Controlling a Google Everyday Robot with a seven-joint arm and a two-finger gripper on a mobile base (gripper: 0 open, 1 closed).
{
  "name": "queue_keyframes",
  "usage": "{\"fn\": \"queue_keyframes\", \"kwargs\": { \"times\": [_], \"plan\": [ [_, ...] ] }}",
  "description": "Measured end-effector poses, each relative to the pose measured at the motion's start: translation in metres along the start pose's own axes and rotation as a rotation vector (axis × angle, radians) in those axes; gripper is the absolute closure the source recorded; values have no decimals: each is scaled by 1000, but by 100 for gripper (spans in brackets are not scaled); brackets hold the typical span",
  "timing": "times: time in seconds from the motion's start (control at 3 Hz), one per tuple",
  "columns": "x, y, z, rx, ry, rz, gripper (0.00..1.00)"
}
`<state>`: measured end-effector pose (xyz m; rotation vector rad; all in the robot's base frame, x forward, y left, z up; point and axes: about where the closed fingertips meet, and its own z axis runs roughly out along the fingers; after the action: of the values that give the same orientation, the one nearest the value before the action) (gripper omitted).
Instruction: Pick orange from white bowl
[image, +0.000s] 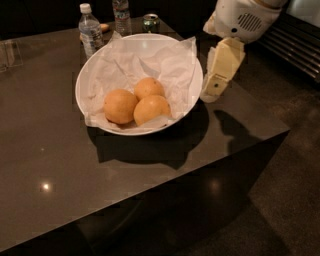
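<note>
Camera view: the white bowl (79, 95) sits on the dark surface (45, 150), lined with crumpled paper (165, 60). The orange (151, 109) lies toward 5 o'clock inside it, touching a rounder fruit (120, 106) at its 9 o'clock and a smaller fruit (149, 88) at its 12 o'clock. The pincer (214, 89) hangs at the bowl's 3 o'clock, just beside the rim; open or closed, I cannot tell. Water bottles (90, 32) stand at 11 o'clock.

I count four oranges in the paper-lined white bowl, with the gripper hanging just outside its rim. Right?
Not quite. The camera view shows three oranges, not four, in the paper-lined white bowl. The gripper does hang just outside its rim.
</note>
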<state>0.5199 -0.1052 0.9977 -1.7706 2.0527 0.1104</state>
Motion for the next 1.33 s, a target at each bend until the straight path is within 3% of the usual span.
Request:
{"fn": "queue_keyframes", "kwargs": {
  "times": [0.33, 0.67, 1.33],
  "plan": [
    [-3, -1, 0, 9, -9, -1, 0],
    [-12, 5, 16, -12, -78, 33, 0],
    [-65, 3, 56, -100, -160, 11, 0]
  ]
}}
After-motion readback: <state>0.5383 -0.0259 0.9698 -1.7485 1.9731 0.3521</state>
